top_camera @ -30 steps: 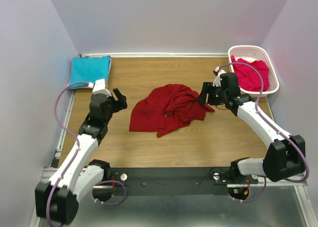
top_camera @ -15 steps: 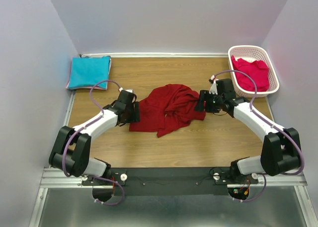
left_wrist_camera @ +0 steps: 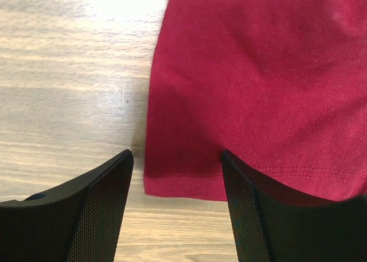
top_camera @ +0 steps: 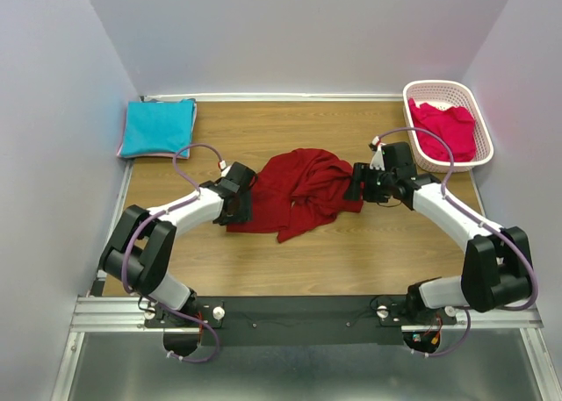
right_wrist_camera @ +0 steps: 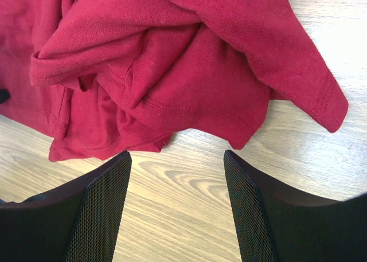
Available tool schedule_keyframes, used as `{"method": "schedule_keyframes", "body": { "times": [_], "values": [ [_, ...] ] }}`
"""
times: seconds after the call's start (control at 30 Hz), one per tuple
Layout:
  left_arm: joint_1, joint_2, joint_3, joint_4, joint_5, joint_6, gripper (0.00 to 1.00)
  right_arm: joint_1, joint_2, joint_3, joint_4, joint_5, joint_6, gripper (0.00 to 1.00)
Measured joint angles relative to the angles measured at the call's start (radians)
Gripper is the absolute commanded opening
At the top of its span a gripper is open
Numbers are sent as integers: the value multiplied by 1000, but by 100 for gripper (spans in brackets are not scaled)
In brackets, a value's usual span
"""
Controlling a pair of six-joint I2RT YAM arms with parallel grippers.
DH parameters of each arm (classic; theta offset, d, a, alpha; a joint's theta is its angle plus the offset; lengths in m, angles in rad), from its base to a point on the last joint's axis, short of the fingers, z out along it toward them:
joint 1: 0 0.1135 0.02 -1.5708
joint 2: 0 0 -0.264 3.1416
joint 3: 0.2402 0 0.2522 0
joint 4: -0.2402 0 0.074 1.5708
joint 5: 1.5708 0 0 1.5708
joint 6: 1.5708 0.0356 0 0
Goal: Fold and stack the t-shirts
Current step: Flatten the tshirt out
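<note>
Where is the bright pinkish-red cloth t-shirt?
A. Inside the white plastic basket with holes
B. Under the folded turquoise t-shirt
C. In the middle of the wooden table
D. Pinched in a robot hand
A: the bright pinkish-red cloth t-shirt lies bunched inside the white latticed plastic basket at the far right corner of the table.

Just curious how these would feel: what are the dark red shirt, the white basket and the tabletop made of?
The dark red t-shirt looks like soft matte knit cloth, perhaps cotton: loose folds, stitched hem. The basket looks like white moulded plastic, its wall latticed. The table shows pale wood grain with slight sheen; solid wood or laminate, I cannot tell.
</note>
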Motion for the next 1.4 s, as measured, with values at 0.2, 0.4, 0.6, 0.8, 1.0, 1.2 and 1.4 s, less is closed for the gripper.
{"method": "schedule_keyframes", "body": {
  "times": [0.2,0.4,0.6,0.8,1.0,1.2,1.4],
  "values": [
    [0,-4,-11,6,-5,-34,68,0,-18,-11,3,0,-1,73],
    [-3,-2,-16,32,-4,-49,36,0,-27,-32,8,0,-3,73],
    [-4,-2,-23,63,-7,-43,0,0,-27,-43,12,2,-1,73],
    [-5,-37,-27,11,-16,-45,0,0,-27,-44,18,21,6,71],
    [2,-179,56,-108,-67,-42,0,0,-10,-40,31,4,18,70],
    [15,-304,201,-144,-113,-24,0,0,39,-21,46,31,36,73],
    [47,-410,244,-196,-141,6,0,2,42,-5,55,246,55,77]
  ]
}}
